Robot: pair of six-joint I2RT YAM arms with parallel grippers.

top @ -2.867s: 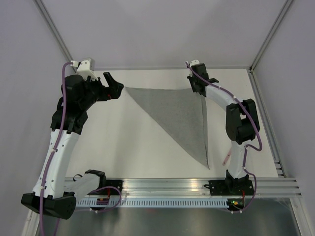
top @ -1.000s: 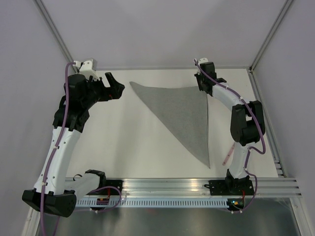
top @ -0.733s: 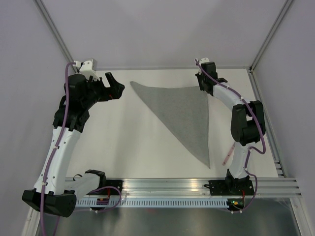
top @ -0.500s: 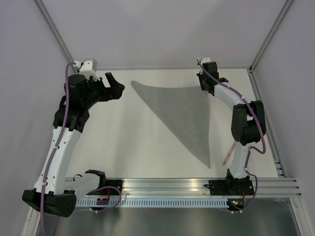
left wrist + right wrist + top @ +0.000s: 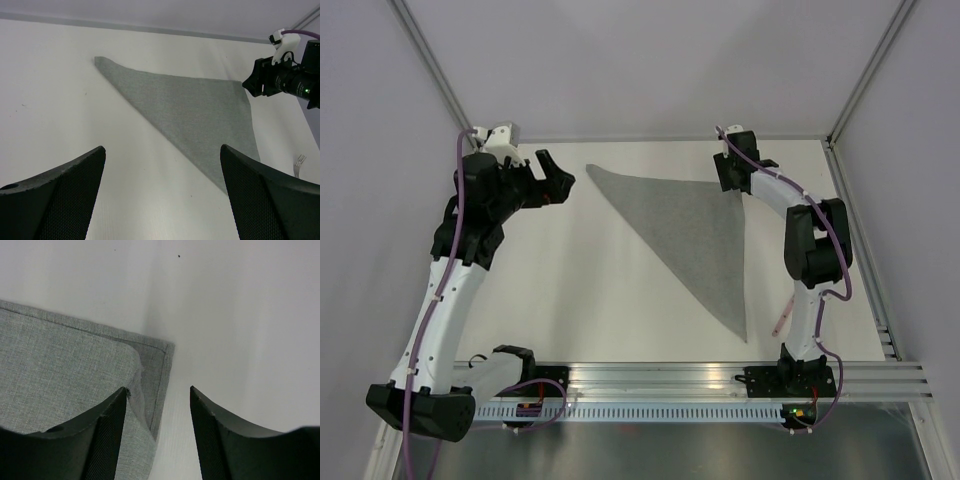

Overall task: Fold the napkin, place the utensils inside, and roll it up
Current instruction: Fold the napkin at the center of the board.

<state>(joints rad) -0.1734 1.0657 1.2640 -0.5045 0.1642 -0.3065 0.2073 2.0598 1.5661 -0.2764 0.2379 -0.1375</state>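
Observation:
The grey napkin (image 5: pixel 690 230) lies folded into a triangle on the white table, its long edge running from far left to near right. My right gripper (image 5: pixel 728 180) stands open just over the napkin's far right corner (image 5: pixel 150 365). There the upper layer ends a little short of the lower one, and the left fingertip (image 5: pixel 117 400) sits over the cloth. My left gripper (image 5: pixel 556 178) hovers open above bare table, left of the napkin's far left tip (image 5: pixel 100 61). The fork (image 5: pixel 782 322), pink-handled, lies at the right near my right arm's base, and its tines (image 5: pixel 299 162) show in the left wrist view.
White walls enclose the table on the far, left and right sides. A metal rail (image 5: pixel 670 378) with both arm bases runs along the near edge. A raised strip (image 5: pixel 865 260) borders the table's right side.
My right gripper has opened and let go of the napkin's far right corner, which now rests on the table. The left arm has shifted only slightly.

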